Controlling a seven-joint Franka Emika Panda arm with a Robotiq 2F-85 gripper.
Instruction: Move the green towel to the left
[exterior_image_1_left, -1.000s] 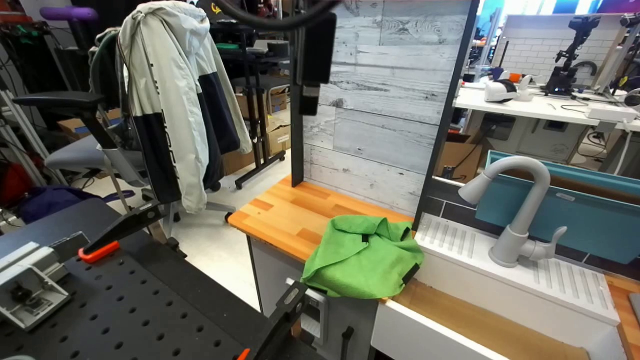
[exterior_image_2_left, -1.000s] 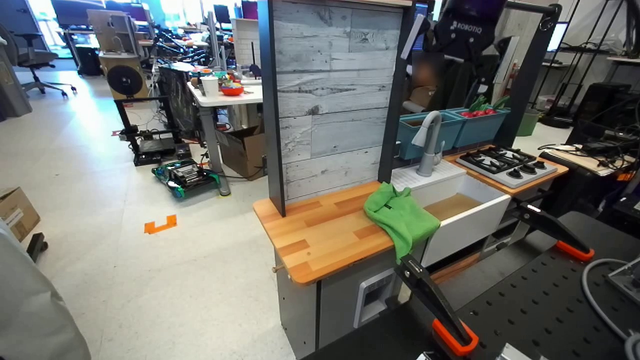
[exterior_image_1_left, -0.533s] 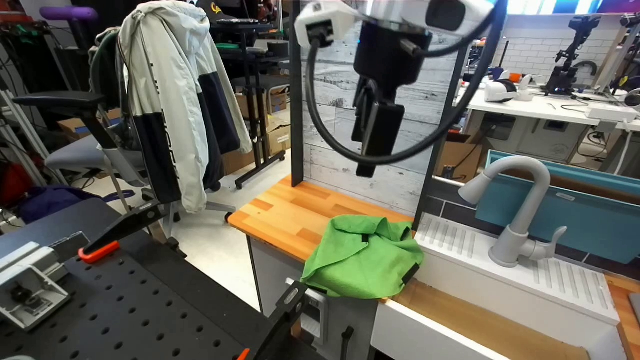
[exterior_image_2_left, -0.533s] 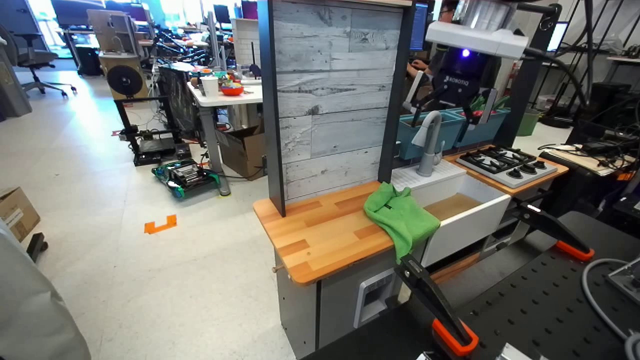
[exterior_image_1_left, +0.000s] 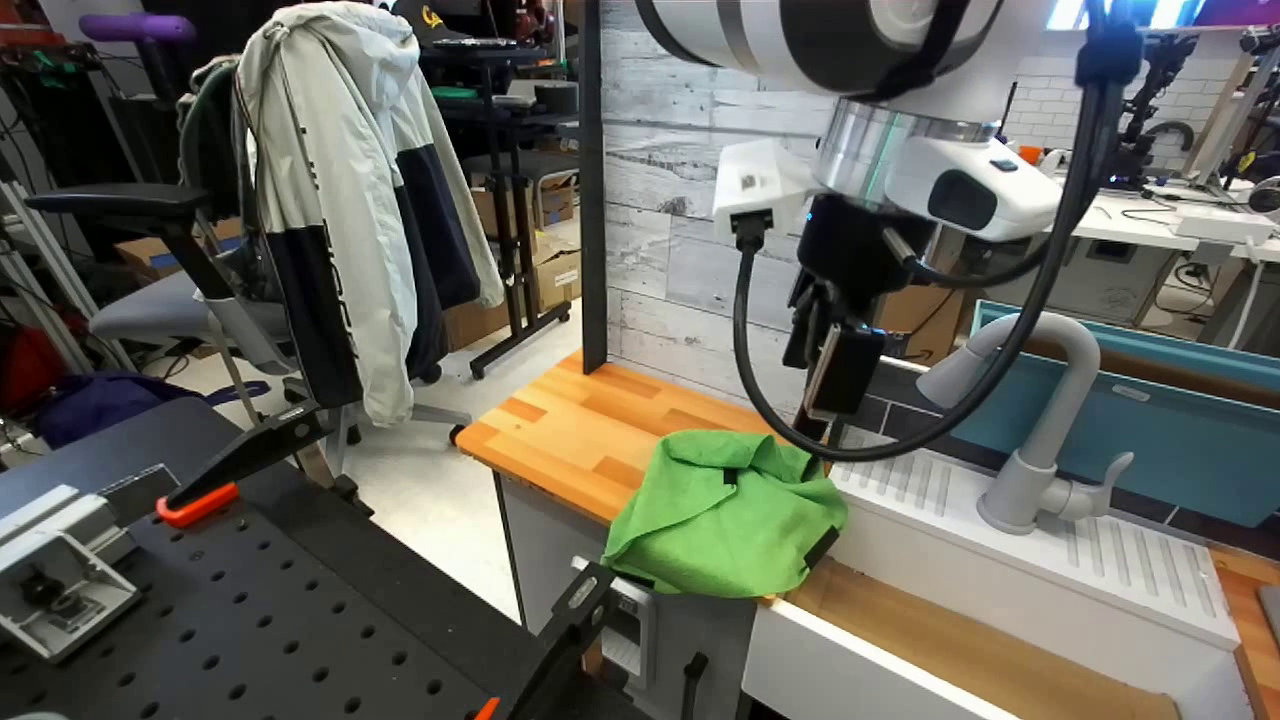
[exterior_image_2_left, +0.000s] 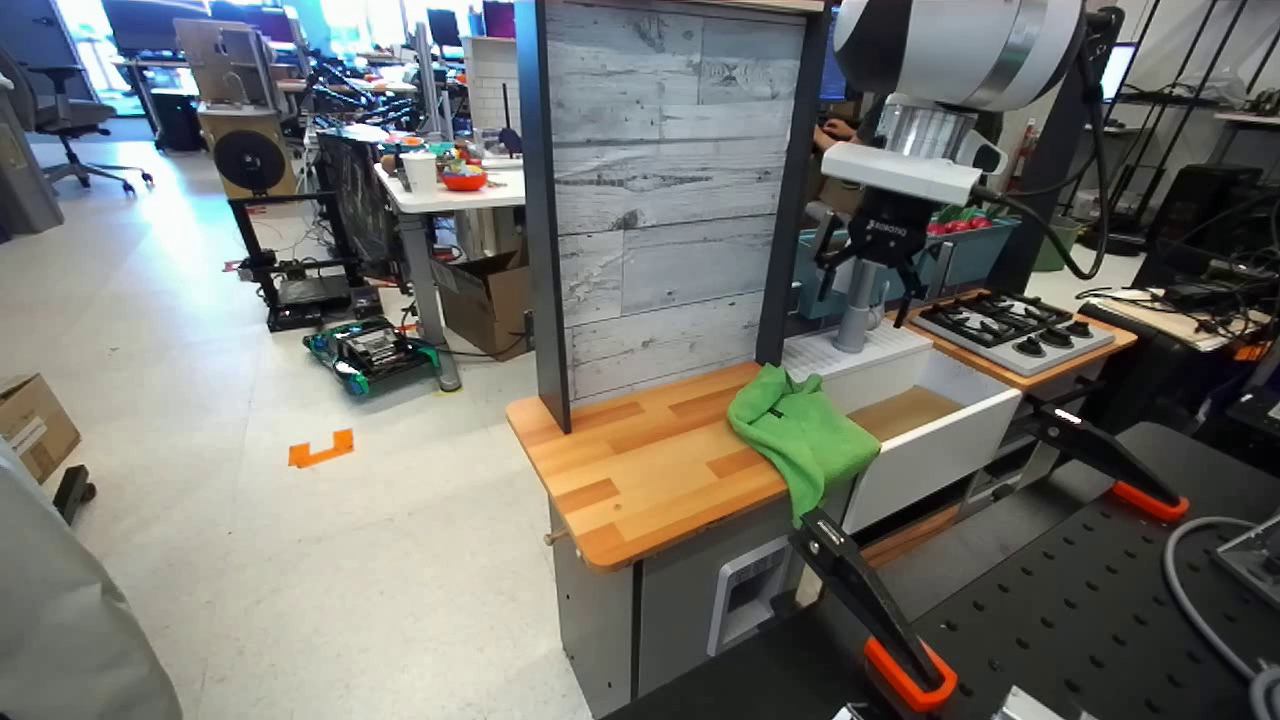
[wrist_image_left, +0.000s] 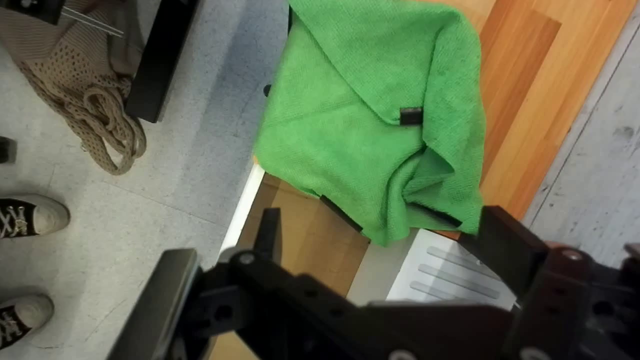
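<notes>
The green towel (exterior_image_1_left: 730, 520) lies crumpled on the wooden counter (exterior_image_1_left: 560, 410), beside the sink, in both exterior views (exterior_image_2_left: 805, 435). Part of it hangs over the counter's front edge. It has small black patches and fills the upper middle of the wrist view (wrist_image_left: 365, 85). My gripper (exterior_image_1_left: 822, 385) is open and empty, pointing down, above the sink side of the towel. In an exterior view it appears in front of the faucet (exterior_image_2_left: 862, 308). In the wrist view its fingers (wrist_image_left: 381, 217) stand wide apart at the towel's sink-side end, with no cloth between them visibly gripped.
The grey faucet (exterior_image_1_left: 1060, 400) stands close to the gripper, behind the white sink (exterior_image_1_left: 1030, 580). A grey plank wall (exterior_image_1_left: 740, 230) rises behind the counter. A toy stove (exterior_image_2_left: 1010, 335) lies past the sink. Black clamps (exterior_image_2_left: 870, 600) hold the dark perforated table (exterior_image_2_left: 1080, 600) in front.
The arm has come down into view. The gripper has moved lower and toward the sink side of the towel, staying open. The towel has not moved.
</notes>
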